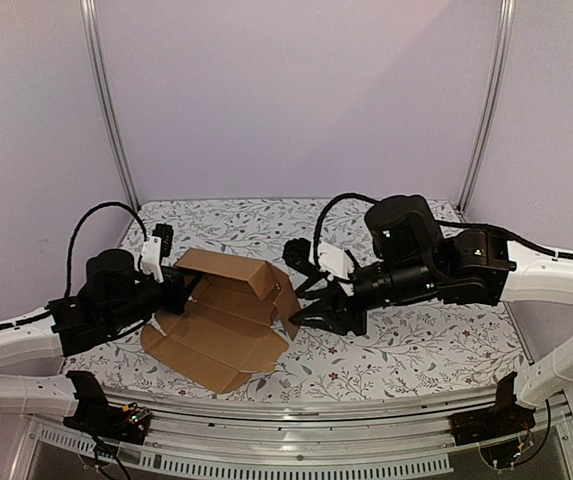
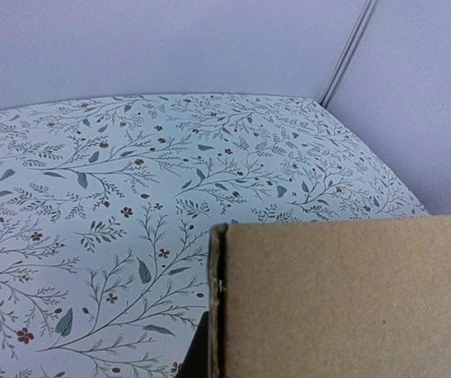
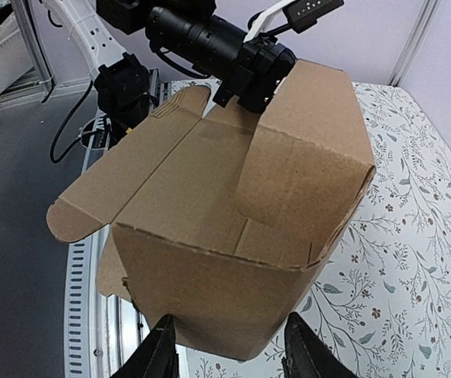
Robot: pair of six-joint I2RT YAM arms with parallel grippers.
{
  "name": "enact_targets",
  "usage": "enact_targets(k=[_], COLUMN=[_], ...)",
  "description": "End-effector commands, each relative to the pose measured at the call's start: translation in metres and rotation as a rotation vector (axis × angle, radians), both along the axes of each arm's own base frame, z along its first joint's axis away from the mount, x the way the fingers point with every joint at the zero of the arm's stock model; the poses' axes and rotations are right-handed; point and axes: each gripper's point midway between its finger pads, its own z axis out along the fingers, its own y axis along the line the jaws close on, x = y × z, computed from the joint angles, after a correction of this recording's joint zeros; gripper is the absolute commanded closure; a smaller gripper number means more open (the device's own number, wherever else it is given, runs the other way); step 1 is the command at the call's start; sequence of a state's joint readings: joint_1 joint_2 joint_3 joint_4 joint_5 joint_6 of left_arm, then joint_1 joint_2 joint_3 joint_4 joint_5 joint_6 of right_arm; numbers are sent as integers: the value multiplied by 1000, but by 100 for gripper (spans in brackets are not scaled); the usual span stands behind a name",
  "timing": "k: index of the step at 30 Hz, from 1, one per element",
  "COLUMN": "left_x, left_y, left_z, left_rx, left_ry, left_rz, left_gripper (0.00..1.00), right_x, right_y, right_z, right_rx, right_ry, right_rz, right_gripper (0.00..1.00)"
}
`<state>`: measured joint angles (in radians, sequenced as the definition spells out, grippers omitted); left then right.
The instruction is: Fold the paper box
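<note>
Seemingly, paper box [image 1: 228, 320] over floral cloth [image 1: 416, 350].

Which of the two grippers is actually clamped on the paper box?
The left gripper: it pinches the paper box's raised back panel. The right gripper's fingers stand apart at the box's right end.

The paper box [image 3: 233, 236] is brown cardboard, matt and faintly grainy, with rough fibrous edges. Under the paper box the worktop [image 2: 91, 173] has a smooth matt covering printed with leafy sprigs; behind it stand satin metal posts [image 1: 109, 100].
</note>
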<state>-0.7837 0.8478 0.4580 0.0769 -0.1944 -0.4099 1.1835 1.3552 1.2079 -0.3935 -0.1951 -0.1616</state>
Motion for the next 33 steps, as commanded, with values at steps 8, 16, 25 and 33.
enact_targets(k=[8,16,25,33], left_x=[2,6,15,19], left_y=[11,27,44,50], left_z=[8,11,1,-9], left_rx=[-23,-11,18,45], left_ry=[-41,-51,-9,44], left_rz=[40,130,254,313], left_gripper=[100,100,100,100], right_x=[21,44,71,85], right_y=[26,39,55,66], right_z=[7,5,5,-4], right_rx=[35,51,82,81], right_ry=[-5,-25,-85,-122], right_rz=[-58,-164,-320,-415], right_gripper=[56,56,54,54])
